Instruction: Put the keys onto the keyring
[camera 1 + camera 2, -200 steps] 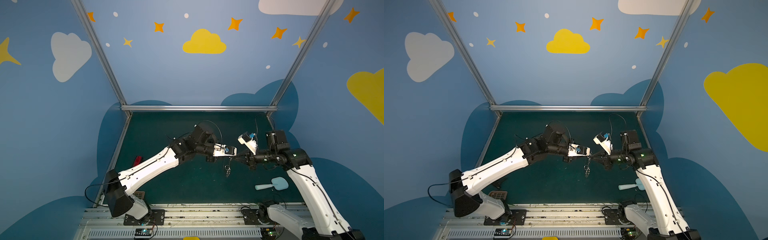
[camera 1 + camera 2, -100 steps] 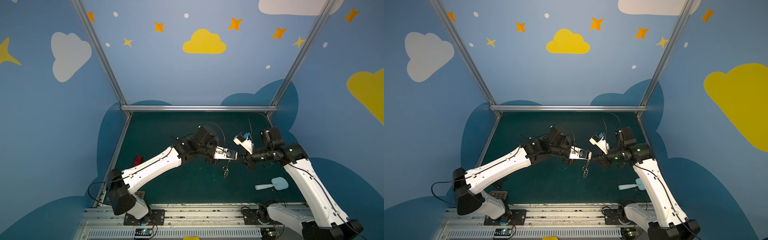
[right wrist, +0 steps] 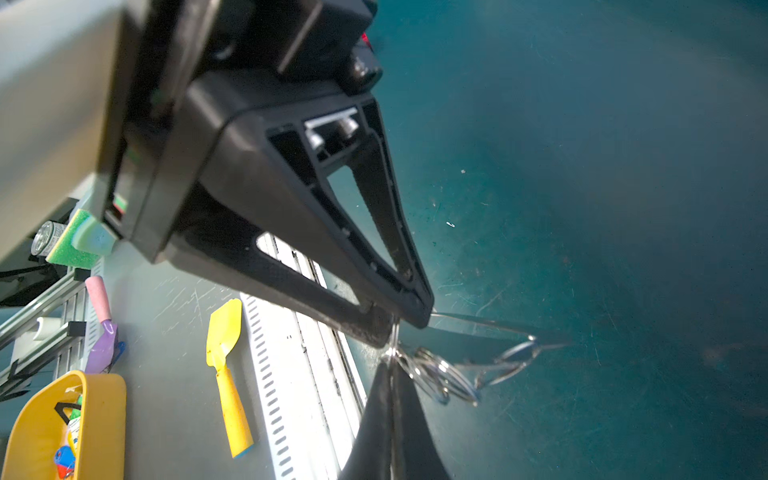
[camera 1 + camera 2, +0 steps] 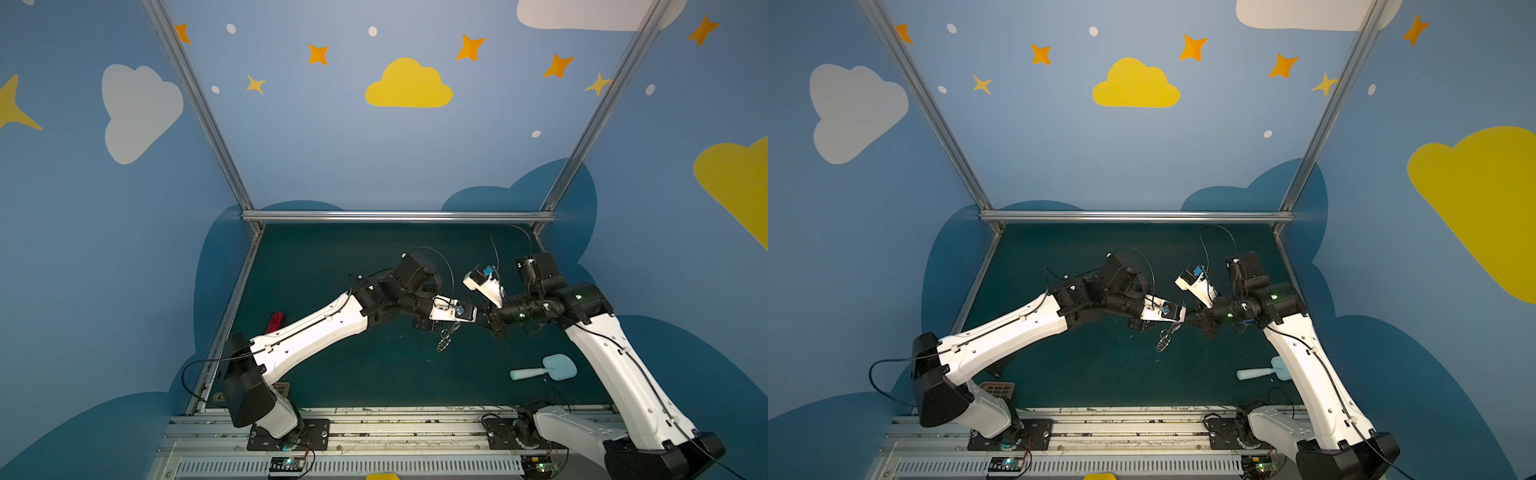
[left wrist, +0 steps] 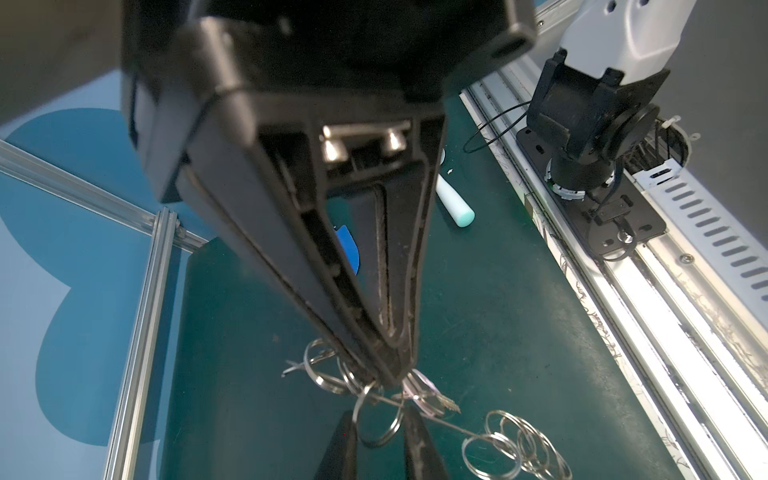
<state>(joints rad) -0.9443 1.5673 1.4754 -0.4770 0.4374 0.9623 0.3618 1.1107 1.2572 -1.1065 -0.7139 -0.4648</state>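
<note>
A silver ring is between the parted tips of the left gripper (image 5: 392, 372), and split rings dangle above the green mat (image 4: 332, 270). The right gripper (image 3: 395, 326) is clamped shut on the keyring's thin plate, nearly tip to tip with the left; a pale blue spatula (image 4: 559, 368) lies well apart.

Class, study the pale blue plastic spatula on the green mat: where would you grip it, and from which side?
Grip the spatula by its round handle, from straight above, jaws across it: it lies flat, and the blade looks too broad.
</note>
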